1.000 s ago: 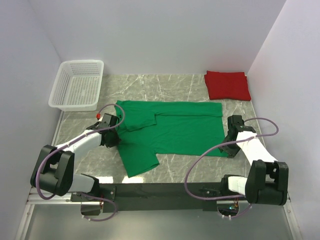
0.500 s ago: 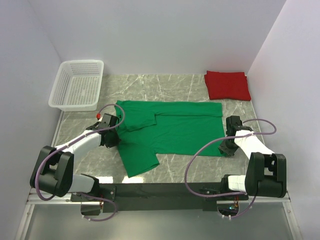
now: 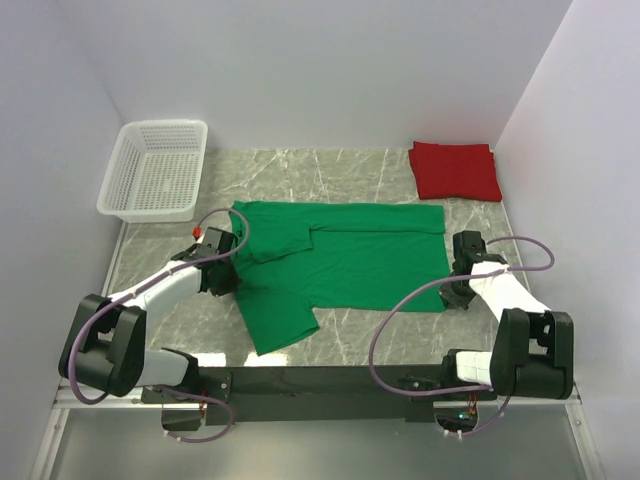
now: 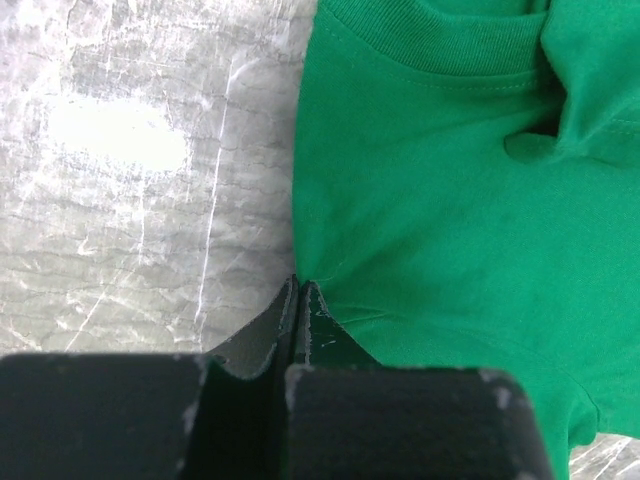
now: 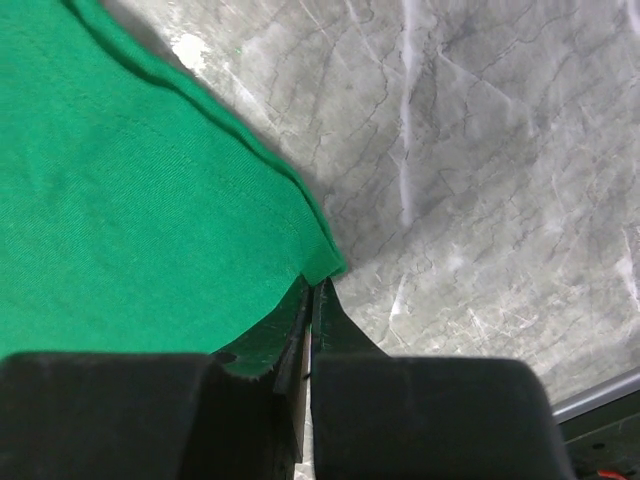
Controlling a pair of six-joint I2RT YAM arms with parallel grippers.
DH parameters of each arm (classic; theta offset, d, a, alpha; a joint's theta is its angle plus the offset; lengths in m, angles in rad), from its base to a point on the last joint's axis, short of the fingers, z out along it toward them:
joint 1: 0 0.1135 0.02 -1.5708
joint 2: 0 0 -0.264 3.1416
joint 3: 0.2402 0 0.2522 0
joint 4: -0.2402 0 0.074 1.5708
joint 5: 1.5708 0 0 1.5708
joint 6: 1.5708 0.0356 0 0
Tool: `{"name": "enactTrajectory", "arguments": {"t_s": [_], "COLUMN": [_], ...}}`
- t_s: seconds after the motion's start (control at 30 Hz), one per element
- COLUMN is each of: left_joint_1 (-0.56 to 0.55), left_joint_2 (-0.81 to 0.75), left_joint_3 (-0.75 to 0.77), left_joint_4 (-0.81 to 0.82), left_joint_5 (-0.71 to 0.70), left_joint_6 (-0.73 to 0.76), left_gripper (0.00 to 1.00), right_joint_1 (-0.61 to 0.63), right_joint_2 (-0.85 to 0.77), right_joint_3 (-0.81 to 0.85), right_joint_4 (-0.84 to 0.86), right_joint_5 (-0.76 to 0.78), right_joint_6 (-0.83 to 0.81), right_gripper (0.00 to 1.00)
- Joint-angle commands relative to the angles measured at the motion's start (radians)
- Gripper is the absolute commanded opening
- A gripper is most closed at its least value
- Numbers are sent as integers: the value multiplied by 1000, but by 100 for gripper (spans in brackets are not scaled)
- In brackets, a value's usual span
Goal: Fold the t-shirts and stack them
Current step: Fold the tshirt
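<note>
Top view, bottom of frame: both arm bases sat on a black rail (image 3: 330, 380), L arm at lower left, R arm at lower right, each w/ a purple cable looping off it.

Just above, the L gripper (image 3: 224, 272) was down at left-centre, on the left edge of the green t-shirt (image 3: 350, 258). In the L wrist view its jaws were pressed together. The tips pinched the shirt's edge at centre frame, and the cloth puckered into small creases right there. The grey marble table (image 4: 130, 200) filled the left half and green the right, w/ the ribbed collar along the top edge.

The R gripper (image 3: 456, 292) was at right-centre of the top view, on the shirt's lower right corner. In the R wrist view its jaws were together too, w/ the hem corner caught between the tips at centre frame. Green took the left side, bare marble the right.

The green t-shirt lay spread flat across the middle of the table, neck end to the left, hem to the right. One sleeve stuck down toward bottom centre, and a fold of cloth lay over the body near the collar.

Further back, the red t-shirt (image 3: 454, 170) lay folded into a neat rectangle at upper right, well apart from the green one. A white mesh basket (image 3: 165, 124) stood at upper left, by the left wall.
</note>
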Motion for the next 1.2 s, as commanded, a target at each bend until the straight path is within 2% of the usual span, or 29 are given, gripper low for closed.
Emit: {"name": "enactTrajectory", "arguments": {"t_s": [0.0,0.57,0.93,1.17], "left_joint_1": [3,89,110,135], "left_joint_2": [-33,-128,-63,32], "left_joint_3": [-1,48,213,323], "left_joint_4": [-19,-109,-165,-186], "left_joint_5": [14,66,124,150], "left_joint_6": [13,36,71,90], "left_gripper": [1,1,1,1], "right_joint_1": [1,1,1,1], "right_joint_2": [-59,-165,-82,48], "right_joint_3": [-4,91,252,363], "right_joint_4": [-7,-120,-129,-95], "right_joint_5": [35,35,24,-8], "right_joint_6": [-21,-58,-144,-159], "right_gripper": [0,0,0,0]}}
